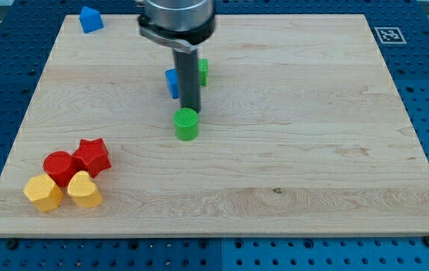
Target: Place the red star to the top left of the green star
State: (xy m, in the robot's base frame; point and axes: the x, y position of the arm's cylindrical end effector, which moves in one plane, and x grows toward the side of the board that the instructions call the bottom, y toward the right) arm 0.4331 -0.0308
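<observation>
The red star (92, 156) lies near the board's lower left, touching a red cylinder (59, 167). A green block (202, 71), apparently the green star, sits at the upper middle, mostly hidden behind my rod. My tip (190, 111) is at the top edge of a green cylinder (187, 125), just below the green star and far to the right of the red star. A blue block (171, 83) sits just left of the rod.
A yellow hexagon (43, 193) and a yellow heart (84, 190) lie just below the red pair. Another blue block (89, 19) sits at the board's top left corner. The wooden board (312, 150) lies on a blue perforated table.
</observation>
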